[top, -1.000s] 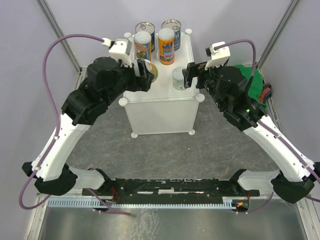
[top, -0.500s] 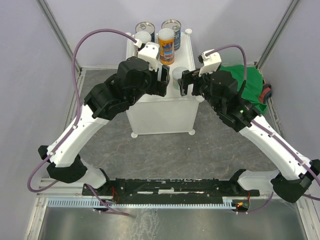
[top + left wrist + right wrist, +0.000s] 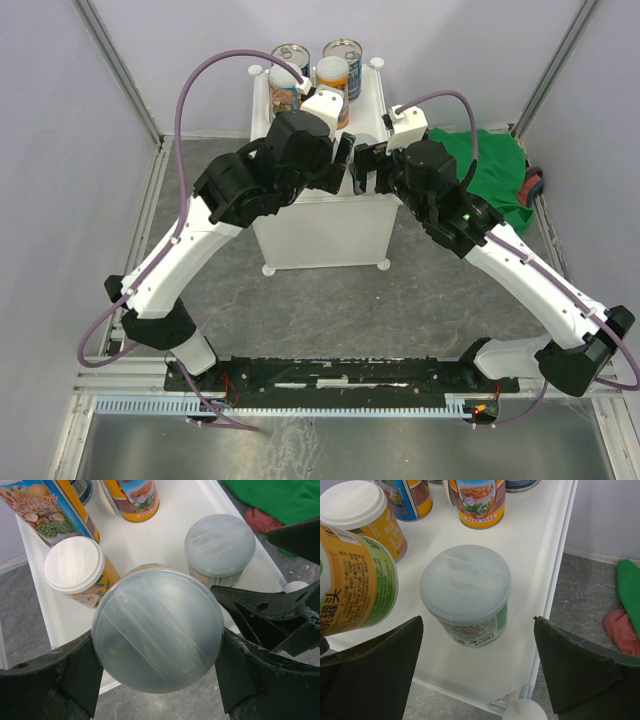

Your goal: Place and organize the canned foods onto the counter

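Walls: pale lilac panels (image 3: pixel 60 150) on three sides; grey metal struts (image 3: pixel 118 70) slant up the corners
Floor: mottled grey sheet (image 3: pixel 330 310); green cloth (image 3: pixel 500 170) crumpled by the right wall
Light: even; shadows soft

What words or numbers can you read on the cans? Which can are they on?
"罐头", I think: big black Chinese letters on the yellow and green can.
On the pale green can: a barcode and tiny print, too small to read.
On the orange can: a picture shows, no words I can read.
On the white-lidded yellow can: label too blurred.
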Controlling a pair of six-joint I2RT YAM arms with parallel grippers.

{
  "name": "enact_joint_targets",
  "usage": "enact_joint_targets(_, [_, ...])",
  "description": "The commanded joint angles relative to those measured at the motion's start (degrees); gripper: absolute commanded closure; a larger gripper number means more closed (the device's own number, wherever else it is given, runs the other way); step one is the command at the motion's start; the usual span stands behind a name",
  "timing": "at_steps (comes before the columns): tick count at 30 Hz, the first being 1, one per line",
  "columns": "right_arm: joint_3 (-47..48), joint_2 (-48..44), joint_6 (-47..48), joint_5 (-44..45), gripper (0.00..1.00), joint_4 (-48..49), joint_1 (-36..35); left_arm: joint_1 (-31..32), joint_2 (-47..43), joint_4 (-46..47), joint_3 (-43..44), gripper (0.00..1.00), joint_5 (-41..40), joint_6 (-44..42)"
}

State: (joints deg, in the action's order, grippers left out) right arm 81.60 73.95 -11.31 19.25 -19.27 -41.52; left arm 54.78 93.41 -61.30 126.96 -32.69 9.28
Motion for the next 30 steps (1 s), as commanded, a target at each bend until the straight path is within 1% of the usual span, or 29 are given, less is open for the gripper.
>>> enact_joint_targets(1, [-0.1, 0.4, -0.7, -0.5, 0.01, 3.2, -0.2, 0.3, 1.4, -0.9, 7.6, 0.97, -3.7, -1.3])
enact_joint_targets(13, [0.3, 2.6, 0.0, 0.1, 0.0, 4.1, -0.1, 0.2, 5.7, -8.0, 14.3, 0.97, -3.3, 1.6])
enact_joint_targets(21, [0.1, 3.6, 0.1, 0.0, 0.02, 5.1, 0.9, 0.0, 6.6, -9.1, 14.4, 0.97, -2.2, 3.0])
enact_joint_targets(24, [0.0, 3.9, -0.3, -0.8, 0.04, 5.6, 1.9, -1.1, 6.7, -9.1, 14.3, 0.97, -0.6, 4.0])
enact_joint_targets(27, [0.1, 4.5, -0.8, -2.1, 0.07, 6.0, 3.2, -2.8, 6.9, -8.7, 14.2, 0.97, 3.5, 4.9])
enact_joint_targets(30, [0.4, 5.0, -0.8, -3.4, 0.11, 6.3, 4.2, -4.2, 7.0, -8.2, 14.1, 0.97, 5.4, 5.5])
